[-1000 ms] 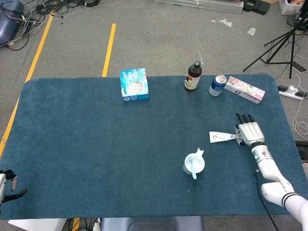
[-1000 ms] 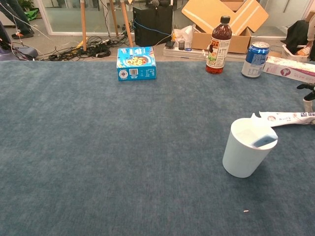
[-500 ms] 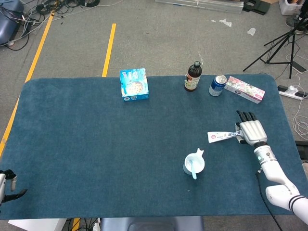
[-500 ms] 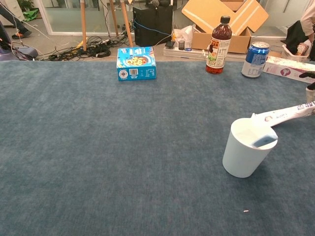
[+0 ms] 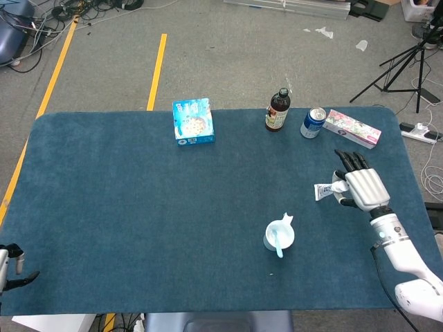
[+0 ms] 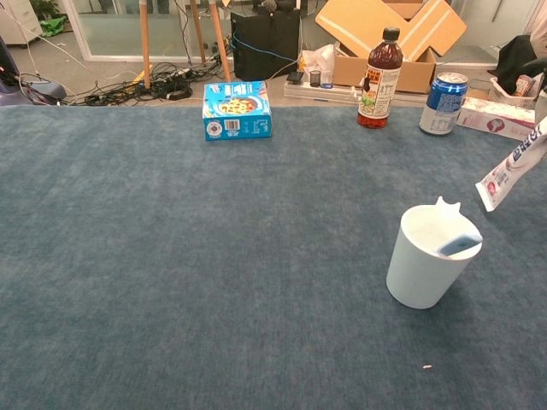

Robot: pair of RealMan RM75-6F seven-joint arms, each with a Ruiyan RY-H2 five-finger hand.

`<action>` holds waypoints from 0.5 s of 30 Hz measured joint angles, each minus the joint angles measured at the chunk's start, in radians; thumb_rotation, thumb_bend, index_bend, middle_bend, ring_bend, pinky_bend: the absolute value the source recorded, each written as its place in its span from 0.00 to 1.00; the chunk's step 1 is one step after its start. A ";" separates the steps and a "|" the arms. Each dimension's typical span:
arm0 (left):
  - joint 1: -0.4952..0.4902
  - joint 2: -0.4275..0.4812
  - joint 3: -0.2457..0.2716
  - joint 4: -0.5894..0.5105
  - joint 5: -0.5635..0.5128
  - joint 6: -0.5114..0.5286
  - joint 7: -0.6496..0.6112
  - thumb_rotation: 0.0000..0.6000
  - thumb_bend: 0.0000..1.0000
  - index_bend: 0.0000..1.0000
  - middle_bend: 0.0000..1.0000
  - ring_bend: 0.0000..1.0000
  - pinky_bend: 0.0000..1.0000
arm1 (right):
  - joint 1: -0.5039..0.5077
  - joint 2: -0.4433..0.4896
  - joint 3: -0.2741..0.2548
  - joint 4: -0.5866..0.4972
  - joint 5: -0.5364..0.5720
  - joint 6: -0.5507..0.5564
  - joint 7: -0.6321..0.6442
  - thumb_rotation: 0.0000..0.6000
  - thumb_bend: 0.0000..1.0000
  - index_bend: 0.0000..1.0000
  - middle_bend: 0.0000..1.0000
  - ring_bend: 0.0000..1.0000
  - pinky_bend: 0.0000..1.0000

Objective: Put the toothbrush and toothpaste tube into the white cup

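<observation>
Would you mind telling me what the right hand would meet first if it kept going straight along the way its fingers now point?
The right hand, holding the toothpaste tube, points toward the table's far edge. The pink-and-white box lies nearest that line, with the blue can further left; height above them is unclear.

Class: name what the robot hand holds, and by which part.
The right robot hand holds the toothpaste tube by one end; which end cannot be told.

Open cloth between my right hand [image 5: 361, 188] and cup [image 5: 279, 235]; bottle [image 5: 277, 111], can [image 5: 313, 122], long box [image 5: 351, 128] stand beyond my fingertips.
</observation>
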 measured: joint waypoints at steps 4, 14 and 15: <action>0.001 0.001 0.000 -0.001 0.001 0.001 -0.002 1.00 0.00 0.81 0.54 0.43 0.39 | -0.015 0.062 0.003 -0.106 -0.040 0.054 0.028 1.00 0.35 0.61 0.00 0.00 0.00; 0.001 0.001 0.000 -0.001 0.002 0.002 0.000 1.00 0.00 0.81 0.54 0.43 0.39 | -0.074 0.239 -0.011 -0.355 -0.201 0.222 0.113 1.00 0.36 0.61 0.00 0.00 0.00; 0.001 0.001 0.001 -0.001 0.002 0.002 0.000 1.00 0.00 0.81 0.54 0.43 0.39 | -0.080 0.253 -0.015 -0.370 -0.217 0.234 0.125 1.00 0.36 0.61 0.00 0.00 0.00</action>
